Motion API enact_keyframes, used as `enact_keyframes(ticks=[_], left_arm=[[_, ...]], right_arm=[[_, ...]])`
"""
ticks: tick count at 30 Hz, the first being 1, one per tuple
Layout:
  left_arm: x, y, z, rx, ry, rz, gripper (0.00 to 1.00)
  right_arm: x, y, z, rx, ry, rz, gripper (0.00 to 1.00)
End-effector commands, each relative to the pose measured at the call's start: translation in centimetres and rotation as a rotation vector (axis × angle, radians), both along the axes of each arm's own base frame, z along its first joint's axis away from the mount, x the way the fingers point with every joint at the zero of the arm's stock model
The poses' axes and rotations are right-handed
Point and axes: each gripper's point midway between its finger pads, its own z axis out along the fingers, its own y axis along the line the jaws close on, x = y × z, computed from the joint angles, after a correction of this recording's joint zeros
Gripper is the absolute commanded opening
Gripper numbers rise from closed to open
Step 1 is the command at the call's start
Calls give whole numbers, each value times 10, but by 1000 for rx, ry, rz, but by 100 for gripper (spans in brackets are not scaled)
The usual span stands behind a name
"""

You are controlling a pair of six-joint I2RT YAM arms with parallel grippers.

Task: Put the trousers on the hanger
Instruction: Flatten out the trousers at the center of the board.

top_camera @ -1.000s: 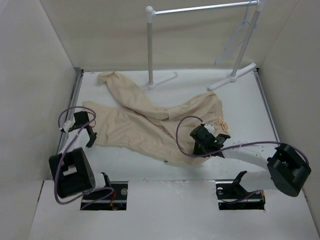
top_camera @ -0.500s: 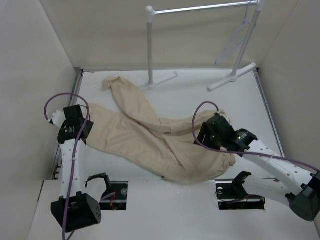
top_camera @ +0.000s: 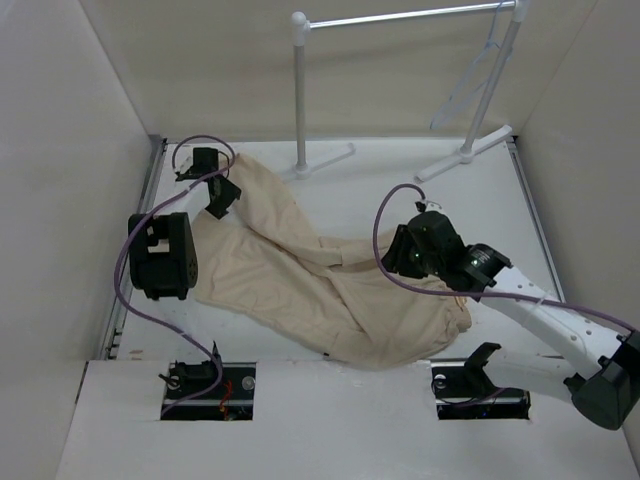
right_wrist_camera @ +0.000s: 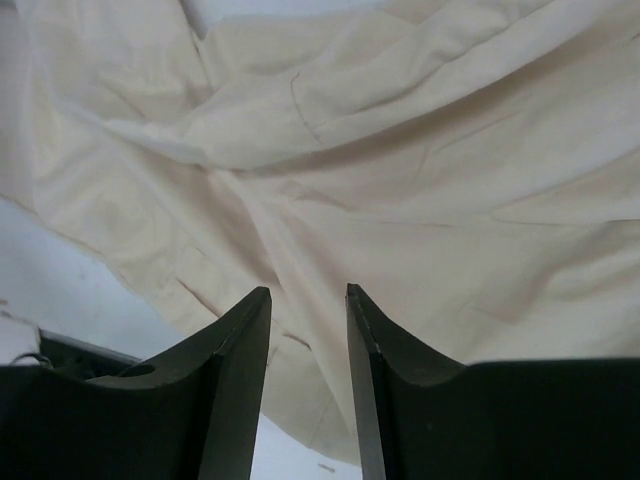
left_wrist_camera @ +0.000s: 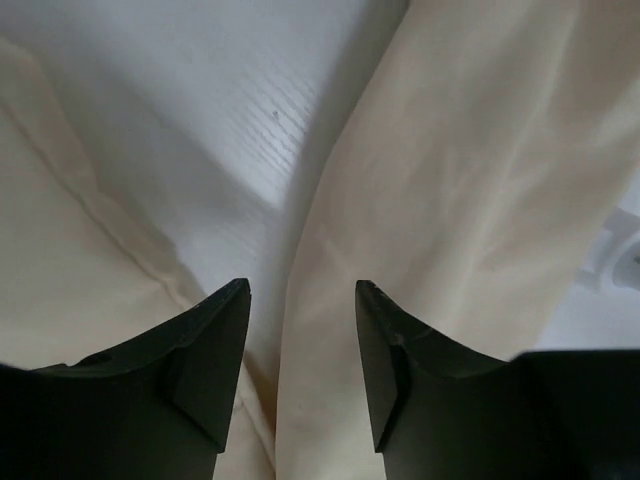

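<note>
Arrangement of trousers (top_camera: 320,285) seems underway; left gripper (top_camera: 222,197) at ten o'clock and right gripper (top_camera: 400,255) at three hang parted, empty; next: pinch cloth, fetch hanger (top_camera: 462,88) at one.

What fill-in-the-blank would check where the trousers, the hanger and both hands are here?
1. The hanger hangs on the white rack at the far ____ of the table.
2. The trousers lie on the table, not on the ____.
3. The left hand is at the trousers' far end; its jaws are ____.
4. The right hand, also open, is above the ____.
Missing words: right; hanger; open; trousers.
</note>
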Motion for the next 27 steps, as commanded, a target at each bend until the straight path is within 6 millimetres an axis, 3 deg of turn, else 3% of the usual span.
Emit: enact_keyframes(ticks=[1, 6, 7, 10, 12, 14, 18, 21, 24, 27], left_arm=[[35, 0, 22, -45, -93, -5, 46], [57, -8, -15, -72, -49, -30, 48], [61, -9, -21, -79, -46, -35, 43], [60, -4, -21, -62, -40, 7, 16], [52, 8, 0, -36, -75, 50, 8], [35, 26, 35, 15, -127, 91, 5], [-19, 48, 124, 97, -276, 140, 3], [-65, 47, 180, 170, -341, 133, 3], [-92, 41, 209, 223, -348, 105, 4], [-83, 45, 220, 282, -316, 72, 5]], right_arm=[[-4, 9, -1, 40, -15, -1, 45], [-6, 12, -12, 32, 16, -9, 46], [-5, 11, -13, 29, 16, -15, 46], [2, -1, -23, -13, 16, -74, 52], [12, -19, -30, -45, 13, -153, 59], [23, -37, -38, -68, 20, -225, 63], [48, -59, -36, -64, -4, -302, 66], [65, -65, -25, -52, -41, -307, 67], [74, -69, -20, -50, -55, -310, 69], [80, -73, -19, -49, -58, -323, 71]])
